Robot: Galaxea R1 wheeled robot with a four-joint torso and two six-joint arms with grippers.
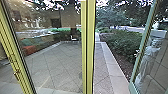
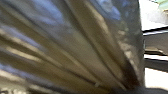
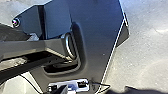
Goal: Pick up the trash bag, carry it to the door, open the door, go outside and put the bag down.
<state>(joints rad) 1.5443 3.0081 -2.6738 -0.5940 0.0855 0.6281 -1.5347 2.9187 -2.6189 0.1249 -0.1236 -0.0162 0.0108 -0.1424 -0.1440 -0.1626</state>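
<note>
In the left wrist view the translucent trash bag [image 2: 75, 42] hangs large and close, its long folds drawn together at my left gripper [image 2: 126, 88], which is shut on it. Ahead in the head view stands a glass doorway with a thick yellow post [image 1: 88, 47]. Right of this post, a glass door leaf with a pale green frame [image 1: 140, 53] is swung open, and the paved outside shows through the gap. How my right gripper stands cannot be told.
A yellow-framed glass panel [image 1: 53, 57] stands left of the post. Past the opening, a pale stone curb [image 1: 113, 65] borders dark bushes [image 1: 122, 42]. A whitish, blurred shape [image 1: 150, 60] shows in the right glass. Grey ground [image 3: 145, 60] lies beside the robot's base.
</note>
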